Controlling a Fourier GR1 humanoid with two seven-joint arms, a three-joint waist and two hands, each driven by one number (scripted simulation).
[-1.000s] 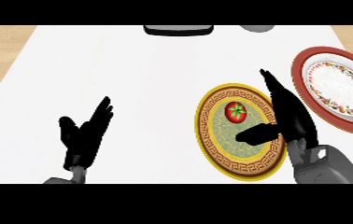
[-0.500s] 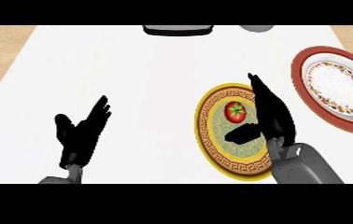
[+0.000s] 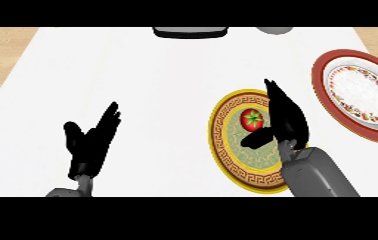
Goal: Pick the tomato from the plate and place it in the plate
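The tomato [image 3: 252, 120] sits on the yellow-rimmed plate [image 3: 230, 156], in its upper half. The right hand [image 3: 286, 121] lies over the right side of this plate, just beside the tomato, fingers straight and thumb extended below the tomato; it grips nothing. The red-rimmed plate [image 3: 325, 91] lies near the right edge of the white surface [image 3: 148, 84]. The left hand [image 3: 92, 144] rests at lower left, fingers spread and pointing up.
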